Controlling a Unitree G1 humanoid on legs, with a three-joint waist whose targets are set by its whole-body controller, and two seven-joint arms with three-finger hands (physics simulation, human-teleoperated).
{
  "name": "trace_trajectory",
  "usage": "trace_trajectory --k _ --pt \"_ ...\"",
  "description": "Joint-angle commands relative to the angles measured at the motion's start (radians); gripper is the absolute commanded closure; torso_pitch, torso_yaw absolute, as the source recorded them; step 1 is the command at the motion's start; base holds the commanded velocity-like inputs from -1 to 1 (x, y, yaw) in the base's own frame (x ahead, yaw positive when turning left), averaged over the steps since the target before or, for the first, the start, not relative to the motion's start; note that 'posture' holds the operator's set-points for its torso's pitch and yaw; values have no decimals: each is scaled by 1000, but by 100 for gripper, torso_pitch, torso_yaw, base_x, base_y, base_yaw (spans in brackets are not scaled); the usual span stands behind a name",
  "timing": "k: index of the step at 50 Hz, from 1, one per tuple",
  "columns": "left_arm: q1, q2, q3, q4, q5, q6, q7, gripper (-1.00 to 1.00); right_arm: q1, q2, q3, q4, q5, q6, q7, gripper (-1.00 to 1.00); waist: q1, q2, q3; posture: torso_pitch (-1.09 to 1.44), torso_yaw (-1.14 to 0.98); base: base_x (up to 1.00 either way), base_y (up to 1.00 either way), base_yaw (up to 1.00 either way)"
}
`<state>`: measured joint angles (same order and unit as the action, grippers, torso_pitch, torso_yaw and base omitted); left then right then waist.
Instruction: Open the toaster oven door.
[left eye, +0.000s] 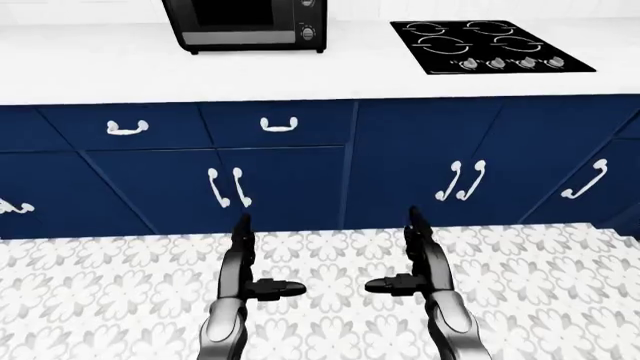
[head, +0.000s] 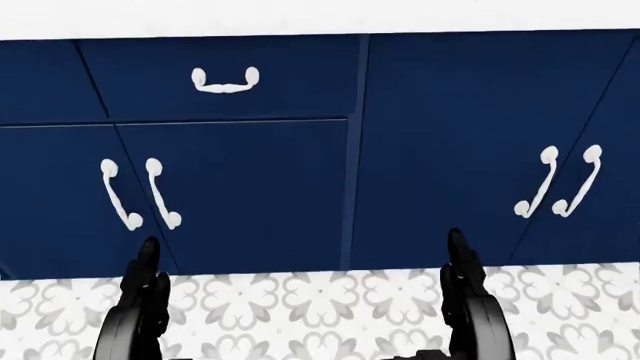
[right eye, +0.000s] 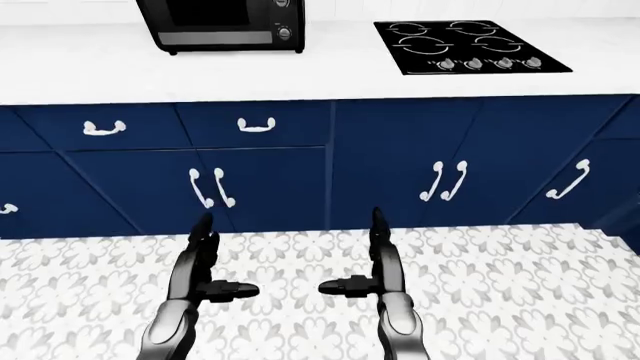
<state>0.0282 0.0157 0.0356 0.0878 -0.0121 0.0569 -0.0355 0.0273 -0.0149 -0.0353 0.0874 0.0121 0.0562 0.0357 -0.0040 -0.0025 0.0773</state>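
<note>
A black toaster oven stands on the white counter at the top left of the left-eye view; its door is shut and its top is cut off by the frame. It also shows in the right-eye view. My left hand and right hand are held low over the patterned floor, far below the oven, fingers stretched out, open and empty.
A black four-burner cooktop is set in the counter to the oven's right. Navy drawers and cabinet doors with white handles fill the counter's face. The floor has grey flower tiles.
</note>
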Motion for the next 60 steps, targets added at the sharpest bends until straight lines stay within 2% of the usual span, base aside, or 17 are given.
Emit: trace_trajectory --k 1,3,5,7,13,21,33,36,42,48,50,52,54,55,56,57,60 --pt "-23 0 -10 -106 10 -35 4 -100 -26 -5 -2 -98 9 -47 5 -100 -2 -8 -1 0 0 0 0 0" --pt "-21 0 -11 -115 11 -29 2 -100 -23 -3 0 -91 8 -53 7 -100 7 -1 -61 0 0 0 0 0" --pt "-20 1 -9 -118 9 -26 0 -100 -23 -4 2 -88 4 -55 9 -100 6 -7 -17 0 0 0 0 0" --pt "-21 1 -9 -111 10 -33 -2 -100 -29 -4 0 -70 4 -67 9 -100 7 -8 -69 0 0 0 0 0" --pt "-24 2 -6 -112 11 -34 -4 -100 -26 -2 -4 -96 9 -53 2 -100 8 -5 -78 0 0 0 0 0" --pt "-82 12 -16 -498 30 309 -14 -100 -120 -33 -44 -356 9 231 -40 -100 10 -6 -91 0 0 0 0 0" --pt "-423 91 62 -845 18 855 -13 -100 -332 -64 -69 -698 48 624 -72 -100 11 2 -107 0 0 1 0 0" --pt "-427 90 59 -874 4 874 -5 -100 -340 -61 -62 -743 63 653 -88 -100 10 7 -63 0 0 17 0 0" --pt "-381 79 61 -895 -24 850 13 -100 -333 -56 -50 -780 88 653 -94 -100 9 -20 -27 0 0 33 0 0" --pt "-372 73 44 -880 -32 824 28 -100 -313 -54 -40 -774 106 612 -78 -100 6 -15 -36 0 0 34 0 0" --pt "-379 75 48 -876 -34 826 27 -100 -313 -53 -40 -766 97 606 -80 -100 26 -11 -66 0 0 0 0 55" --pt "-383 76 46 -891 -36 844 29 -100 -310 -51 -35 -770 101 605 -74 -100 14 3 -53 0 0 0 0 97" --pt "-378 74 43 -884 -36 832 29 -100 -308 -52 -35 -769 101 603 -68 -100 9 39 -55 0 0 0 0 100" --pt "-378 75 39 -887 -34 834 28 -100 -310 -56 -37 -770 99 605 -65 -100 15 81 -69 0 0 0 0 100" --pt "-379 75 40 -889 -34 837 27 -100 -310 -56 -40 -775 101 608 -63 -100 36 52 -54 0 0 0 0 100" --pt "-381 76 39 -885 -32 835 26 -100 -311 -57 -40 -776 96 607 -64 -100 32 62 -61 0 0 0 0 100" --pt "-386 74 35 -891 -30 844 25 -100 -316 -56 -36 -772 70 604 -71 -100 31 26 -52 0 0 0 0 67"
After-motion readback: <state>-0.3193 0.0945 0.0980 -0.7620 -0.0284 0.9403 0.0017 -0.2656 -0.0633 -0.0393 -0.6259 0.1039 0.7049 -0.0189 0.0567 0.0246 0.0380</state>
